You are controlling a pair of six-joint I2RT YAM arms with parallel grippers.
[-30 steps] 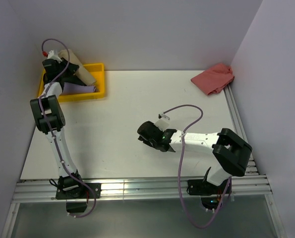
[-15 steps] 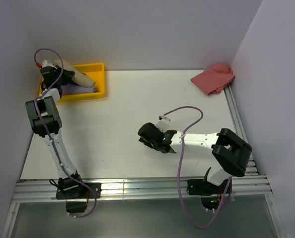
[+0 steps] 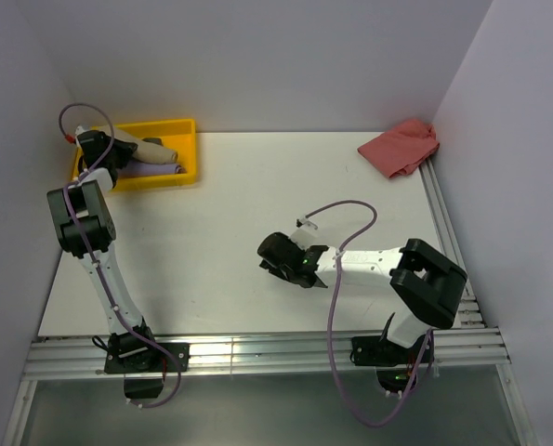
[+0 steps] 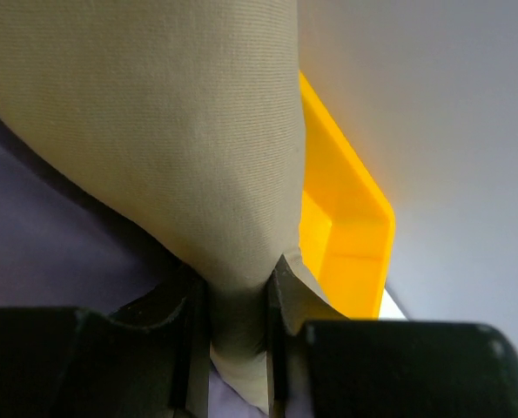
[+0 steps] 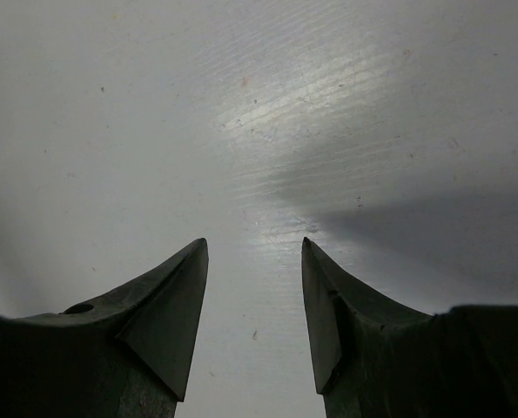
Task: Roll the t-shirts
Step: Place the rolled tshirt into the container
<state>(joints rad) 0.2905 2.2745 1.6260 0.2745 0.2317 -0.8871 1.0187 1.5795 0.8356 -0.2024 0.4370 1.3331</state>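
Left gripper (image 4: 238, 348) is clamped on a fold of the tan shirt (image 4: 171, 131), held over the yellow tray (image 3: 190, 153) at the far left corner. A lilac shirt (image 3: 155, 170) lies in the tray beneath it. Right gripper (image 5: 254, 300) hovers low over the middle of the table (image 3: 211, 223), fingers apart, gripping nothing. A salmon shirt (image 3: 401, 147) lies crumpled at the far right.

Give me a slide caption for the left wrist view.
Left claw shut on the tan t-shirt, yellow tray behind.
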